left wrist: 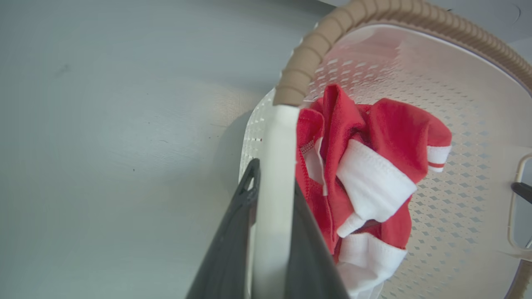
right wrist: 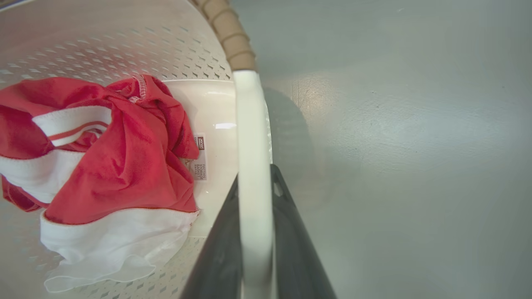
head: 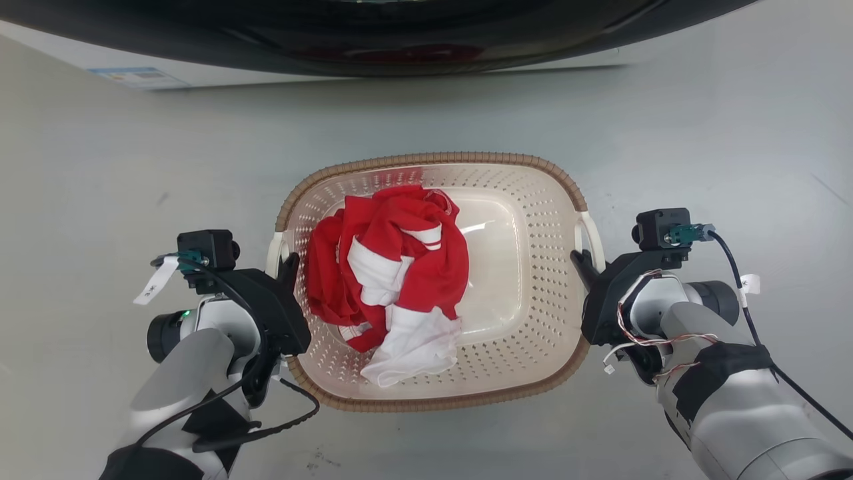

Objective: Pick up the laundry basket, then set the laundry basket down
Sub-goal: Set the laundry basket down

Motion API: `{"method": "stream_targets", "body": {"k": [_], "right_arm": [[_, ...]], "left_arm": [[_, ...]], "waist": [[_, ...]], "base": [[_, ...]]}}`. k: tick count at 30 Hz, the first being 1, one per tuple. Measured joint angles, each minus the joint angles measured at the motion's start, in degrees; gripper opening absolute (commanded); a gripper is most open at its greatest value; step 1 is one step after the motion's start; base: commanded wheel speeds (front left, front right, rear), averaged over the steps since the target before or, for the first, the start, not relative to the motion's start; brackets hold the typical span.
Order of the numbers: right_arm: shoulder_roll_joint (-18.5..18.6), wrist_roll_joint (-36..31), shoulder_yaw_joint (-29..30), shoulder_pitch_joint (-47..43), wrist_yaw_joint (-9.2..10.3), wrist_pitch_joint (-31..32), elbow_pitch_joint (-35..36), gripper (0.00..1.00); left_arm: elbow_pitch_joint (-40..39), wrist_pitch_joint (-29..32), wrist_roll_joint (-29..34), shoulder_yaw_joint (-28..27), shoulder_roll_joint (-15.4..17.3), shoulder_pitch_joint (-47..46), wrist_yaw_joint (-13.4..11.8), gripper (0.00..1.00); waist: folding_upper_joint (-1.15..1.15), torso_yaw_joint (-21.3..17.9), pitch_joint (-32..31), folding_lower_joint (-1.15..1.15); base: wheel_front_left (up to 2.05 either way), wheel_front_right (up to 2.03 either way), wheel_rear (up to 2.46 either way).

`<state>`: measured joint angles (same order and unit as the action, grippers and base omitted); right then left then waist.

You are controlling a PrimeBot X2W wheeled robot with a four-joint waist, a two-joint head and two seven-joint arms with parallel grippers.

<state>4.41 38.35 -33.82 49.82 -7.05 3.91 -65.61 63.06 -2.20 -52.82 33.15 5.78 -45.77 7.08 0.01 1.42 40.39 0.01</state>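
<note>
Items on my screens, listed from the grippers outward.

1. Left gripper (head: 288, 267): clamped on the left handle (head: 273, 252) of the laundry basket (head: 433, 159). On my left wrist feed the gripper (left wrist: 273, 176) has one dark finger on each face of the white handle bar (left wrist: 276, 158).

2. Right gripper (head: 581, 263): likewise gripping the right handle (head: 593, 233). On my right wrist feed its fingers (right wrist: 286, 232) pinch the white bar (right wrist: 249, 124) from both sides.

3. Laundry basket: cream, perforated, brown woven-look rim. It sits directly between the two grippers, held at both ends. I cannot tell whether its base touches the floor (head: 100, 167).

4. Red and white garment (head: 393, 267): crumpled inside the basket, just inward of the left gripper and well apart from the right one. A small printed label (right wrist: 200, 157) lies on the basket bottom beside it, near the right gripper.

5. Washing machine (head: 373, 33): dark curved front, beyond both grippers' fingertips, past the basket's far rim.
</note>
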Motion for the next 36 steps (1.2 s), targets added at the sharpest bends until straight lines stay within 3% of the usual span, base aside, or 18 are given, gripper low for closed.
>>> {"method": "stream_targets", "body": {"k": [10, 36], "right_arm": [[0.2, -1.7, -0.5, 1.8, 1.05, -4.1, -0.8, 0.0], [0.4, -2.6, -0.7, 4.0, 1.55, -8.1, -3.5, 0.0]], "left_arm": [[1.5, -4.9, 0.5, 0.4, -1.1, -1.4, 0.1, 0.0], [3.6, -6.5, 0.5, 2.1, -2.5, -3.7, 0.1, 0.0]], "waist": [[0.0, 0.3, 3.3, 0.0], [-0.01, 0.3, 6.6, -0.02]], "base": [[0.0, 0.0, 0.0], [0.0, 0.0, 0.0]]}}
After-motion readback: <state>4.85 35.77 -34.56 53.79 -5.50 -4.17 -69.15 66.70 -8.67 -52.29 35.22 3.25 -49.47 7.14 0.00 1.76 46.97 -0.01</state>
